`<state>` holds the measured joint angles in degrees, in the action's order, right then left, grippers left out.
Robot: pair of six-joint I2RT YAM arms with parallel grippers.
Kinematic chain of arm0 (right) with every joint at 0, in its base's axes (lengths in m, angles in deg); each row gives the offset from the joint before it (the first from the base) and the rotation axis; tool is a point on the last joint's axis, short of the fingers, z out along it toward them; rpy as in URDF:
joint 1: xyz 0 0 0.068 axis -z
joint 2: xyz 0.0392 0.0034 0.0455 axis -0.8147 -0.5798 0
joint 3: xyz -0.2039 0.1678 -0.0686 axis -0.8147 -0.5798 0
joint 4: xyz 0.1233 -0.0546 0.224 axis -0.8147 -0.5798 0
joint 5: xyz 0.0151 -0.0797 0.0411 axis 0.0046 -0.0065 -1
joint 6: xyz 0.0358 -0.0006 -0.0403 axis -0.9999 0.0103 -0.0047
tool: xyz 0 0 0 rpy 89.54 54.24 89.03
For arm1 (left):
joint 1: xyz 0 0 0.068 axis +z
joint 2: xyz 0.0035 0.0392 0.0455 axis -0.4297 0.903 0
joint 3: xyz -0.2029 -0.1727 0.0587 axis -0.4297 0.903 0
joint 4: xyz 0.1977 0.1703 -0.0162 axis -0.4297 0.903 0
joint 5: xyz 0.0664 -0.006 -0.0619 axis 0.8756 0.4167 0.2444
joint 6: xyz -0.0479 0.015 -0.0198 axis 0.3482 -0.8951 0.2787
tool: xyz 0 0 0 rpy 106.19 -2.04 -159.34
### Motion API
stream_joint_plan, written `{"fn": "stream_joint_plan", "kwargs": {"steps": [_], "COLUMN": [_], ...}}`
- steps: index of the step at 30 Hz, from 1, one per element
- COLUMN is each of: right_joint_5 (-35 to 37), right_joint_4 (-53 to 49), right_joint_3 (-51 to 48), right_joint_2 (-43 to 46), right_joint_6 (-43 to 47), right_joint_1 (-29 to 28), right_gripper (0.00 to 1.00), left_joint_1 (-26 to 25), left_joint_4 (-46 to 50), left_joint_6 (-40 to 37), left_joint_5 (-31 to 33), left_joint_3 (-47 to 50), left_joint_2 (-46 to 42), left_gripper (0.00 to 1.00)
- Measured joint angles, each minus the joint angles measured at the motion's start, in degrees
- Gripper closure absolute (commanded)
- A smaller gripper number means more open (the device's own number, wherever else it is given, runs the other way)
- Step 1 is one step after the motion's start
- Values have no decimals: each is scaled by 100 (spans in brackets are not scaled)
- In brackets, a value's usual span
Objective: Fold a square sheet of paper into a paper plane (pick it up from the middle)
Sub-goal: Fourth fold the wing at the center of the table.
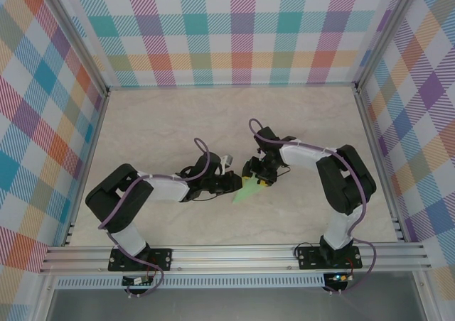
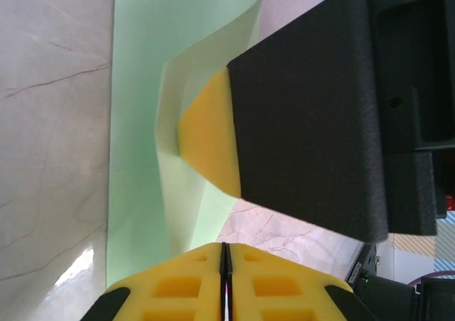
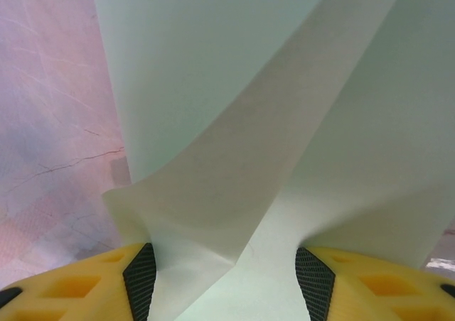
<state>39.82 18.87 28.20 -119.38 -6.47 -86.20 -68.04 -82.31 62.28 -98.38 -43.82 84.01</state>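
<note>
Pale marbled table [image 1: 178, 122], mint-green paper plane [image 1: 245, 192] at its near middle

yellow-tipped finger [image 2: 210, 140] against paper plane [image 2: 138, 122]; left pincer [image 2: 225, 271] pads together

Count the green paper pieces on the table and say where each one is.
1. The folded mint-green paper sits centrally, between the left gripper and the right gripper. Another sheet could be hidden underneath.

You have two arms, left [image 1: 153, 189] and right [image 1: 313, 154], of black joints and white shells, trailing purple cables [image 1: 206, 150], with yellow fingers and black finger pads.
</note>
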Motion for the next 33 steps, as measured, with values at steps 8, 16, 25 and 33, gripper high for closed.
{"fn": "stream_joint_plan", "kwargs": {"steps": [8, 16, 25, 33], "right_joint_5": [24, 101, 199, 258], "right_joint_4": [-85, -149, -269, -426], "right_joint_3": [79, 107, 168, 286], "right_joint_2": [-55, -79, -140, -229], "right_joint_6": [-22, -46, -179, -350], "right_joint_1": [-15, -24, -24, -26], "right_gripper": [39, 45, 51, 53], "left_joint_1": [0, 4, 4, 7], "left_joint_4": [149, 354, 544, 601], "left_joint_6": [-2, -55, -144, -153], "left_joint_5": [-37, 70, 70, 74], "left_joint_3": [-111, -122, -229, -262], "left_joint_2": [278, 304, 323, 328], "left_gripper": [93, 94, 94, 94]}}
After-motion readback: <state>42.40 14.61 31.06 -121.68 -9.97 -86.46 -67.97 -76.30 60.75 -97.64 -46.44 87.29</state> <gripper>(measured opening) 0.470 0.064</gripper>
